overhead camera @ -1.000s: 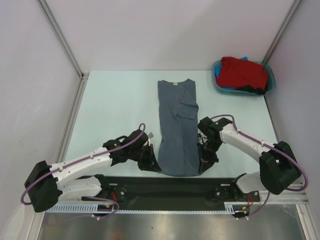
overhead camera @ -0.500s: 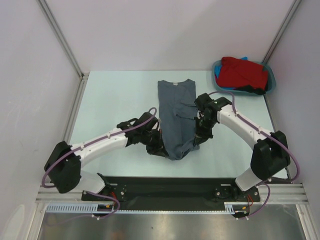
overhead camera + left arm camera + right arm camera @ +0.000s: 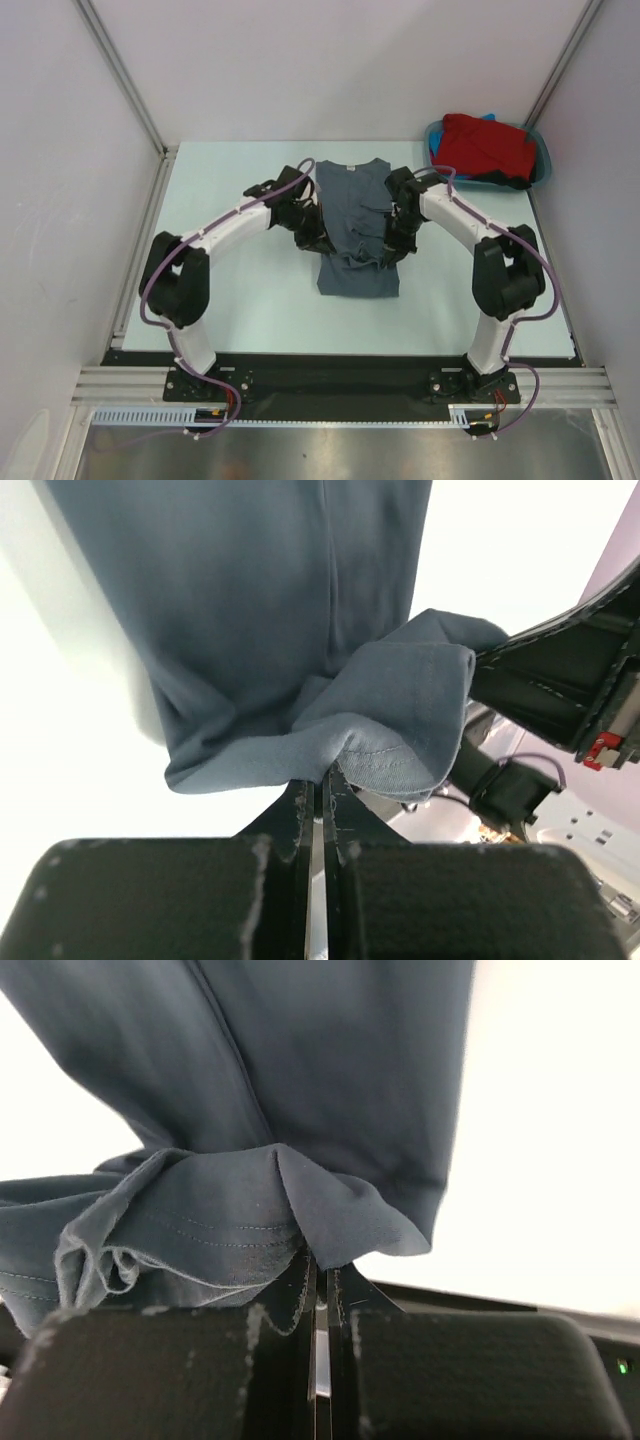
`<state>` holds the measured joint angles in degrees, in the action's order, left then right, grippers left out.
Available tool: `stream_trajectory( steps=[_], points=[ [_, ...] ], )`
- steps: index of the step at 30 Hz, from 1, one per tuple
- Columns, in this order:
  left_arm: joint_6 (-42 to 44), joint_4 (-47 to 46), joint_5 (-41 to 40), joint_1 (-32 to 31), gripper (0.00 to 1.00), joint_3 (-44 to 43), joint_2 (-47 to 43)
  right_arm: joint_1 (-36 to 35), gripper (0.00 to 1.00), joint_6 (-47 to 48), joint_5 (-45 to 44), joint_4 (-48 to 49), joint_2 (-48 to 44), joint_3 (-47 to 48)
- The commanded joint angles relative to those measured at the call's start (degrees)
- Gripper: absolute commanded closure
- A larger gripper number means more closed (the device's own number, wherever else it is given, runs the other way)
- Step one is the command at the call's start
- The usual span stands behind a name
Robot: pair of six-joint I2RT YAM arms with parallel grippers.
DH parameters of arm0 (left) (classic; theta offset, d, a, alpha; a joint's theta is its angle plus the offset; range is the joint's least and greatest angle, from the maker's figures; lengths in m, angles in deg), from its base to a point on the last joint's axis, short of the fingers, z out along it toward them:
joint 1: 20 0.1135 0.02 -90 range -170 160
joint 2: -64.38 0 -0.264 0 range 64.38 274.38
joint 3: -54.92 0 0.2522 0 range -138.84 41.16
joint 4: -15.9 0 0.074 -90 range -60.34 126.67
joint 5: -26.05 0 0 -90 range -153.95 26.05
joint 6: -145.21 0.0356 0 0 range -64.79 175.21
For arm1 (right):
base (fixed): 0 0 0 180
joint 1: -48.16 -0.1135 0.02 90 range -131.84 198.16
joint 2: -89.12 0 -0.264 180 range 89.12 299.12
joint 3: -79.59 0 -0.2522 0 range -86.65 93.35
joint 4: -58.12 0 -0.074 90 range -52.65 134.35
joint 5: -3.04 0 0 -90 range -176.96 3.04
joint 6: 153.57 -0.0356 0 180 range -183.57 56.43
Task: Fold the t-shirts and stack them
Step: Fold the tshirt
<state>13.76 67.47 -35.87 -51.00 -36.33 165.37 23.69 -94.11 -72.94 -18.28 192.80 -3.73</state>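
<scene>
The slate-grey t-shirt [image 3: 355,215] lies lengthwise in the middle of the table, its lower half lifted and doubled back over the upper half. My left gripper [image 3: 322,246] is shut on the left hem corner [image 3: 395,755]. On the other side, my right gripper [image 3: 390,248] is shut on the right hem corner [image 3: 250,1225]. Both hold the hem a little above the shirt, near its middle. A red t-shirt [image 3: 485,145] lies bunched in the teal tub [image 3: 541,166] at the far right, with bits of blue and black cloth under it.
Grey walls with metal corner posts [image 3: 120,75] close the table at the back and sides. The tub stands in the far right corner. The black base rail [image 3: 320,375] runs along the near edge.
Both grippers have carried the grey shirt's bottom hem from the near edge away toward the collar, folding the lower half up over the upper half. Both arms now stretch far forward.
</scene>
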Motion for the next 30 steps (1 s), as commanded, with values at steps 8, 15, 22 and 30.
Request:
stream_trajectory(
  steps=[8,15,22,30],
  points=[
    [7.52,5.53,5.14,3.31,1.00,-11.27,10.71,4.16,1.00,2.86,1.98,-1.26,11.54,11.91],
    [7.61,4.30,6.73,4.20,1.00,-12.06,13.97,6.36,1.00,4.00,1.71,-2.49,15.94,17.28],
    [7.79,4.47,7.08,5.43,1.00,-15.40,17.04,7.33,1.00,4.35,2.33,-3.11,19.63,21.85],
    [7.97,3.77,7.78,9.55,0.99,-18.92,20.47,8.65,0.84,3.74,1.54,-3.11,22.62,25.62]
  ],
)
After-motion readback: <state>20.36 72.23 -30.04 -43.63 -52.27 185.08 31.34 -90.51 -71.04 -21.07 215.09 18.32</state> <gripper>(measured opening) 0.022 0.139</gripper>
